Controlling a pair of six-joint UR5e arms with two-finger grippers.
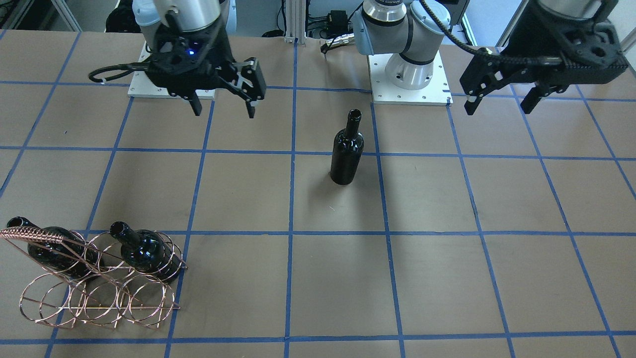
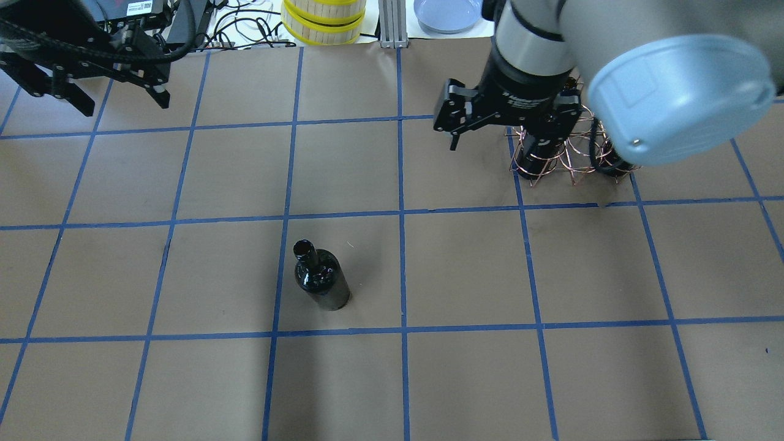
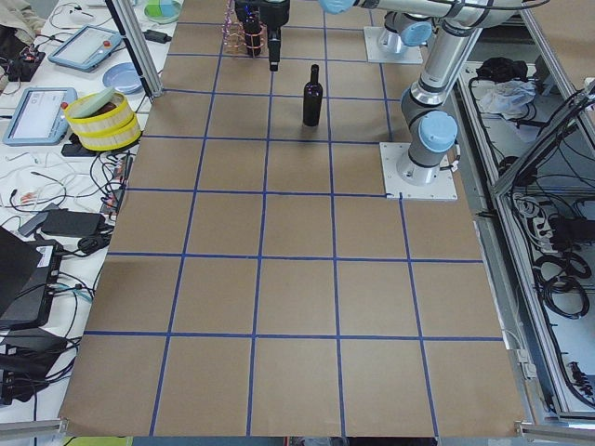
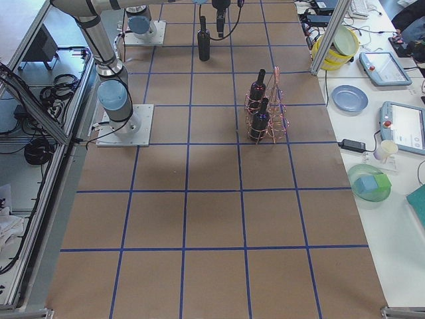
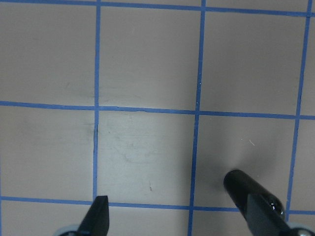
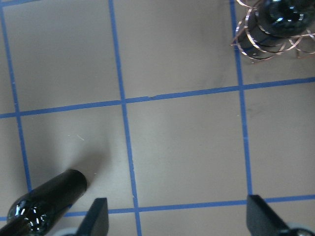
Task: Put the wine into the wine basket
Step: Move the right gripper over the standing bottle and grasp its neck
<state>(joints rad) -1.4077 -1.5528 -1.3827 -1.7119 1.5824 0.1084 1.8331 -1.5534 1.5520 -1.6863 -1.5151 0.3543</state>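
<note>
Papered, blue-taped counter (image 1: 318,278). Wine (image 1: 347,154) upright mid-counter, well apart from wine basket (image 1: 99,293), which holds two bottles (image 1: 149,253). Left hand (image 1: 498,105) and right hand (image 1: 223,110) both wide open, empty. Risk: a finger nudging the tall glossy wine bottle topples it.

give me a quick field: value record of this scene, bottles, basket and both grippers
loose wine: one bottle, upright on the table, near the middle, nothing touching it
wine basket: on the robot's right side, holds two bottles, other hoops empty
left gripper: open, empty, raised above the table
right gripper: open, empty, raised above the table
task state: loose wine not yet in the wine basket
</note>
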